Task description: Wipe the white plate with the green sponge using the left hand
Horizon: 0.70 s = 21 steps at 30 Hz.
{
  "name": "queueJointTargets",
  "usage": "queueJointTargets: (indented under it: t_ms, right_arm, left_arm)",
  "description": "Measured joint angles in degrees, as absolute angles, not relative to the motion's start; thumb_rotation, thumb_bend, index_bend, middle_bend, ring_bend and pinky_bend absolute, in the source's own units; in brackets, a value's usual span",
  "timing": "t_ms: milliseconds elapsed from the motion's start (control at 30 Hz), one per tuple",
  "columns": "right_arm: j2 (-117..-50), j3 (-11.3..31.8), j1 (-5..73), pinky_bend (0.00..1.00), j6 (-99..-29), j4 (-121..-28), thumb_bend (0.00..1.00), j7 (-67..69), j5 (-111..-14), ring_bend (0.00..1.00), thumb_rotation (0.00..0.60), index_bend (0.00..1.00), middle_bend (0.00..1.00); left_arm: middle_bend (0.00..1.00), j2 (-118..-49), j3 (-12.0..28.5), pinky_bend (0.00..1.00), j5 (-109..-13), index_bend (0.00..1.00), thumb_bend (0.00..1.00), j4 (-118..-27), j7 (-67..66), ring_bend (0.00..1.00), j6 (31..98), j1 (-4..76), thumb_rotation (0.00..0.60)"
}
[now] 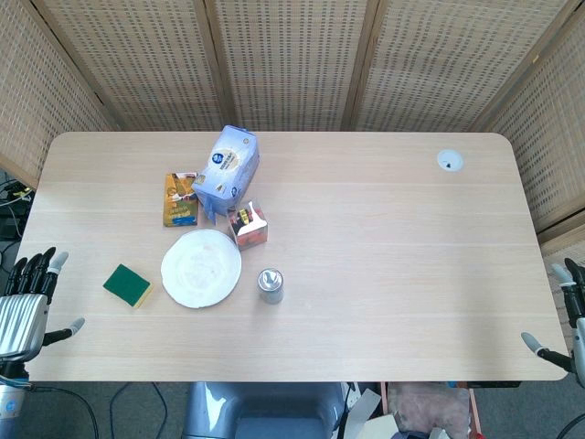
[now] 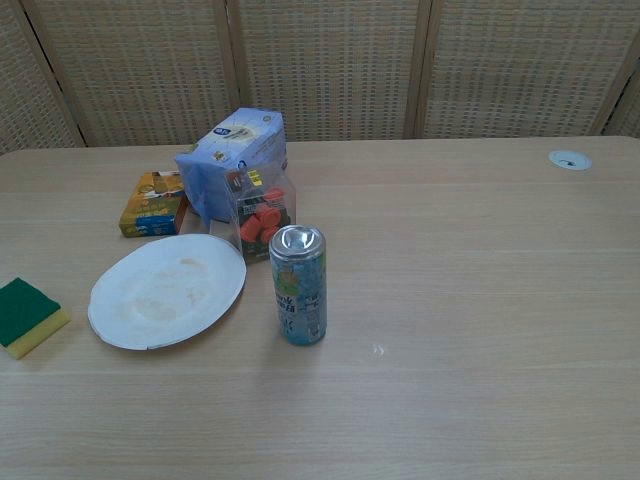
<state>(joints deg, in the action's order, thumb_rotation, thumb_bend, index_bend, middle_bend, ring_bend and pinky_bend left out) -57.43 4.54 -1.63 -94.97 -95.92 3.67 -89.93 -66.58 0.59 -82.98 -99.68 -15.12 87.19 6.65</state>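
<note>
The white plate (image 1: 201, 268) (image 2: 167, 291) lies on the table left of centre, with faint brownish smears on it. Just to its left lies the green sponge (image 1: 128, 284) (image 2: 29, 316), green side up with a yellow underside. My left hand (image 1: 27, 302) hangs at the table's left edge, open with fingers spread, well left of the sponge and holding nothing. At the far right edge my right hand (image 1: 562, 320) is open too and partly cut off by the frame. Neither hand shows in the chest view.
A drink can (image 1: 270, 285) (image 2: 299, 284) stands upright right of the plate. Behind the plate stand a small clear box of red items (image 1: 249, 225) (image 2: 262, 217), a blue-and-white bag (image 1: 228, 170) (image 2: 232, 160) and a yellow-orange packet (image 1: 181, 198) (image 2: 153, 203). A round grommet (image 1: 449, 161) sits far right.
</note>
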Motion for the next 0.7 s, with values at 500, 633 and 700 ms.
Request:
queueJointTargets:
  t_ms: [500, 633, 700]
  right_arm:
    - [-58.18, 4.99, -0.92, 0.0, -93.42, -96.03, 0.0, 2.14, -88.55, 0.0, 0.6, 0.0, 0.0]
    - [-58.57, 5.14, -0.68, 0.0, -93.03, -96.33, 0.0, 0.97, -88.21, 0.0, 0.6, 0.0, 0.0]
    - [-58.73, 5.13, -0.56, 0.0, -92.73, -96.46, 0.0, 0.38, -88.11, 0.0, 0.6, 0.0, 0.0]
  left_arm:
    - [0.0, -70.72, 0.98, 0.0, -83.65, 0.0, 0.0, -79.08, -2.88, 0.0, 67.34, 16.79, 0.6]
    - [0.02, -73.74, 0.32, 0.05, -85.1, 0.06, 0.0, -69.77, 1.99, 0.0, 60.2, 20.99, 0.6]
    - [0.07, -75.74, -0.1, 0.12, -85.88, 0.11, 0.0, -65.65, 4.58, 0.0, 57.07, 23.03, 0.6]
